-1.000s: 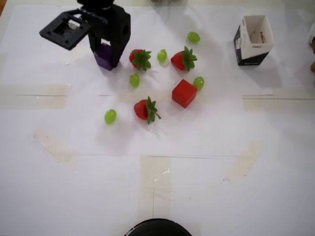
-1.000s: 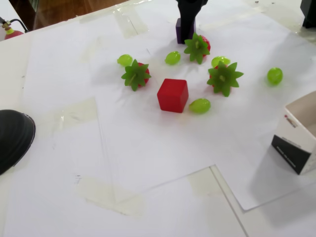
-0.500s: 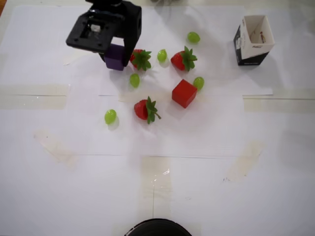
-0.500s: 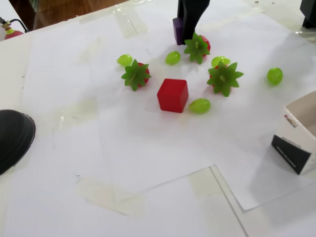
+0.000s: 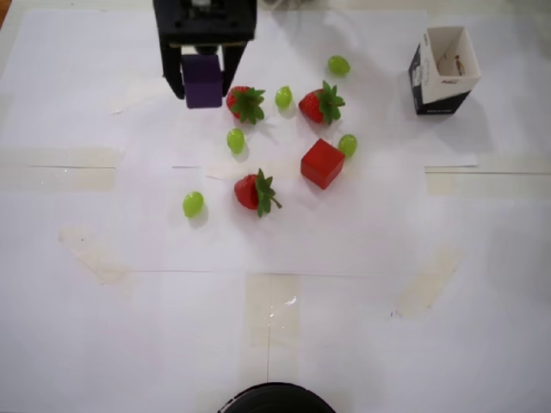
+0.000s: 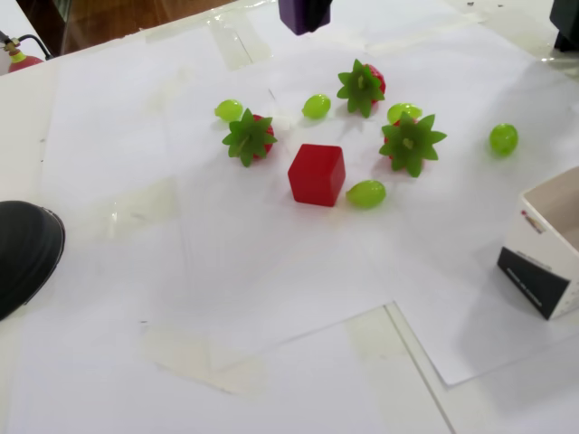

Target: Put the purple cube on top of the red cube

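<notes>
The purple cube has left the paper since a second ago; the gripper is clamped on it and carries it high, above the strawberries; the red cube sits untouched, well apart beside a grape; lifting looks done, so carrying across and lowering remain.
</notes>
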